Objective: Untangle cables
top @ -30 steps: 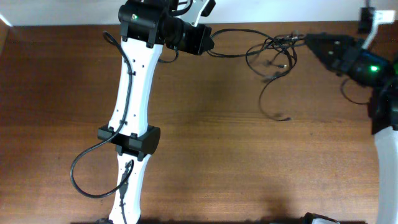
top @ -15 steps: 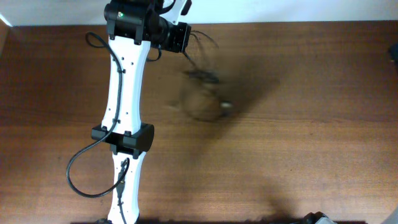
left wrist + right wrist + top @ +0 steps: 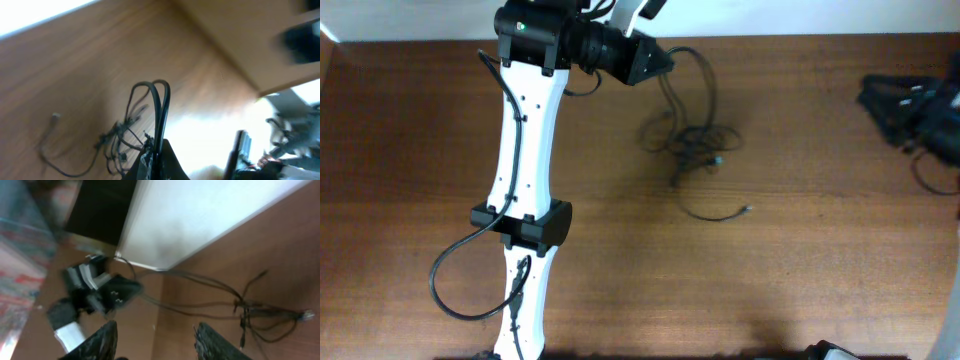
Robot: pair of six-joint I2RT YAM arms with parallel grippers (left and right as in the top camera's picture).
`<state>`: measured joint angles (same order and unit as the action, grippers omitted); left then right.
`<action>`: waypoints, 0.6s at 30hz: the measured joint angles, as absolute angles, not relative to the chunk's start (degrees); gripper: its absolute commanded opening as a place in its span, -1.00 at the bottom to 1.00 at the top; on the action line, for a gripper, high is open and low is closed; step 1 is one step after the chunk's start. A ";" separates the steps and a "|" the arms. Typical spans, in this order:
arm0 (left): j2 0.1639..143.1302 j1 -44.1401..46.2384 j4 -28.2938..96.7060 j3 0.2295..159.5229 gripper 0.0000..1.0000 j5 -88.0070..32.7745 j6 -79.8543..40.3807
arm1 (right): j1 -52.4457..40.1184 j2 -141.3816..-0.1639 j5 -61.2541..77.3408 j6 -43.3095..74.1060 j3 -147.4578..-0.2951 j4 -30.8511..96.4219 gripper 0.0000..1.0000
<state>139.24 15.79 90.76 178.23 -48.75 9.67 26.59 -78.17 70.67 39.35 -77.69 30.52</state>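
Several thin black cables (image 3: 695,140) lie knotted, one loop clamped in the left claw (image 3: 665,62); the right claw (image 3: 154,330), apart and empty, probably needs to take a strand next.

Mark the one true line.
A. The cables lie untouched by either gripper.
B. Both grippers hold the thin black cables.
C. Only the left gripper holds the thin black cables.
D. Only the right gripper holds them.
C: the left gripper is pinched shut on a loop of the thin black cables, while the right gripper stands open with nothing between its fingers, apart from the bundle.
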 measured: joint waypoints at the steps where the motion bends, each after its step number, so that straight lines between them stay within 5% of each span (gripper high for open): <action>1: 138.82 15.79 89.56 178.30 -1.00 -51.64 9.89 | 23.83 -78.24 68.31 37.95 -77.67 32.12 0.03; 10: 136.44 15.77 83.18 178.82 -1.00 -58.30 4.93 | 2.42 -78.35 46.22 32.80 -77.67 40.86 0.06; 18: 136.44 15.77 83.79 178.82 -1.00 -58.54 -1.21 | -0.80 -79.02 34.50 18.65 -77.67 42.09 0.13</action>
<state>136.44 15.77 83.79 178.82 -58.54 -1.21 -0.80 -79.02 34.50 18.65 -77.67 42.09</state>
